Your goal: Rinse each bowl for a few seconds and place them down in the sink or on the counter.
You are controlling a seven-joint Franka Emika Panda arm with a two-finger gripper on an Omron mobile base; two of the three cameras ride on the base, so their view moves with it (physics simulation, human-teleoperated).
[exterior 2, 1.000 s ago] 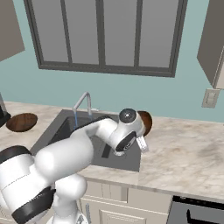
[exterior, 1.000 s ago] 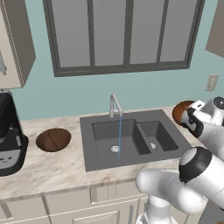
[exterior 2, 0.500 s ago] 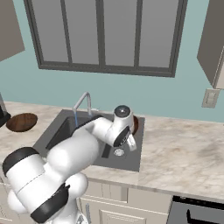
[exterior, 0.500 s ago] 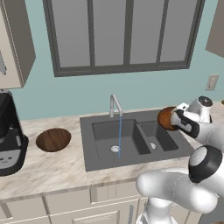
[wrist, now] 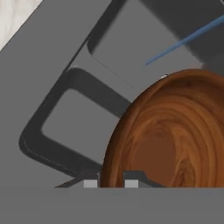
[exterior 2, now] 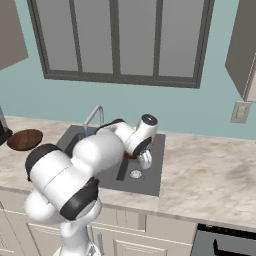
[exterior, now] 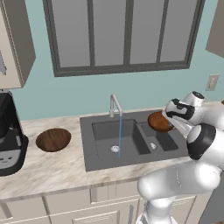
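Since a moment ago the gripper [exterior: 168,124] has carried the reddish bowl [exterior: 159,121] left, from over the counter [exterior: 52,168] to above the right basin of the sink [exterior: 100,159]. Its fingers are closed on the bowl's rim. The other bowl [exterior: 53,139] lies on the counter, left of the sink.

Reddish wood-grain bowl [wrist: 175,135] pinched at its rim, over grey sink [wrist: 65,87], water stream [wrist: 183,41]

No text, label, brand, number or sign can be read in these pictures. The black coffee machine [exterior: 9,140] left of the dark grey double-basin sink [exterior: 131,142] carries no readable marking.
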